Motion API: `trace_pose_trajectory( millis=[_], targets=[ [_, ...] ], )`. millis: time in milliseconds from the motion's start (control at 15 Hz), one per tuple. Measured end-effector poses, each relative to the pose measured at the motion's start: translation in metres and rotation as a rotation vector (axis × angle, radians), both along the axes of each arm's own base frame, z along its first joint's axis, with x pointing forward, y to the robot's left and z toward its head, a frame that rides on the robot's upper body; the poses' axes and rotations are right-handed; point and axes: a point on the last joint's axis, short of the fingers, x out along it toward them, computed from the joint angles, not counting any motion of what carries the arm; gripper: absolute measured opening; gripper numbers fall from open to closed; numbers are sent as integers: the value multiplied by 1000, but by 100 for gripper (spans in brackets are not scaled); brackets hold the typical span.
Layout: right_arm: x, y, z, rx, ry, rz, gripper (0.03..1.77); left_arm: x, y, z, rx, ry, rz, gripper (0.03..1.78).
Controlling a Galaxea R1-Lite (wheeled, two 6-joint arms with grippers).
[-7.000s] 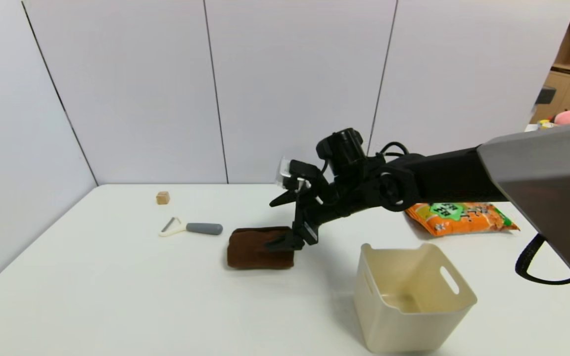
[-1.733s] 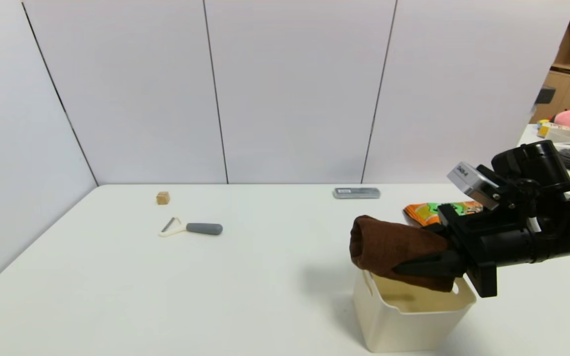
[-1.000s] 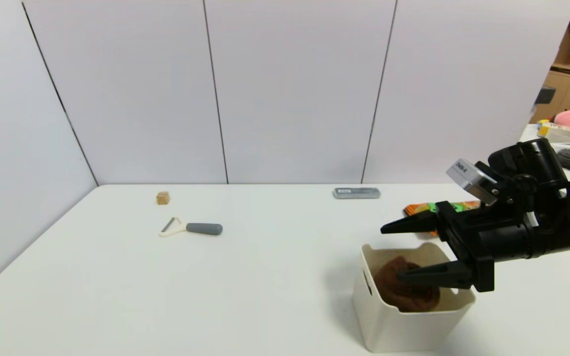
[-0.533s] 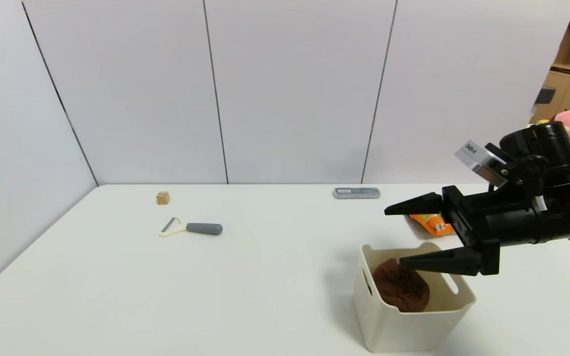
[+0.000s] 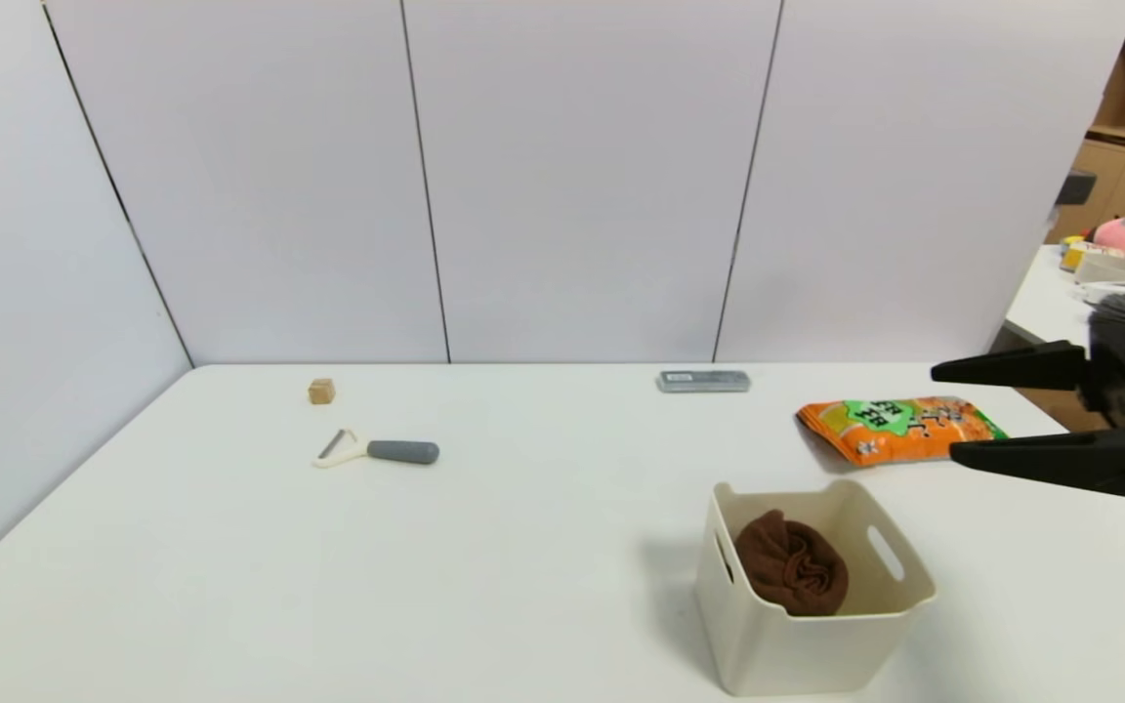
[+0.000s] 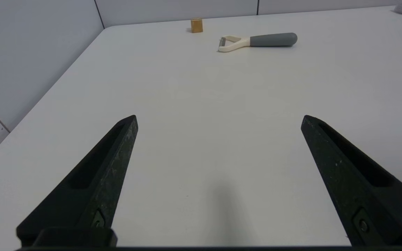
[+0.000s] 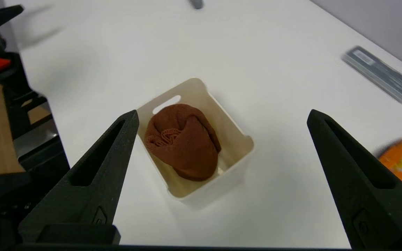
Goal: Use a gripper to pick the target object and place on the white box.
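Brown towel [image 5: 791,564] now lies bundled inside the white box [image 5: 816,649], no longer gripped; right end effector [image 5: 943,413] is withdrawn from above the box to the right edge, its fingers apart, uncovering the orange snack bag [image 5: 899,430]

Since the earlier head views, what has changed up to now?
The right gripper lifted the brown towel off the table, released it inside the white box, then withdrew rightward, jaws open. The box, peeler, wooden cube and snack bag stayed put.
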Motion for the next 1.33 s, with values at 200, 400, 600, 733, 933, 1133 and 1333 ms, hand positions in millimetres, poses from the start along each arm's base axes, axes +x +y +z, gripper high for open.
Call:
trace_pose_trajectory(
  millis=[200,400,600,733,933,1133,1333],
  targets=[
    [-29,-4,20,-17,25,-275,168,0,0,0,0,0,0,169],
    [-59,-3,20,-8,33,-481,169,0,0,0,0,0,0,169],
    [-84,-1,-5,-16,11,-651,169,0,0,0,0,0,0,169],
    [-100,1,-26,-28,-43,-734,169,0,0,0,0,0,0,169],
    [-129,2,-52,-10,-177,-837,169,0,0,0,0,0,0,169],
    [-160,1,-77,21,-269,-873,169,0,0,0,0,0,0,169],
    [-183,0,-106,43,-328,-890,169,0,0,0,0,0,0,169]
  ],
)
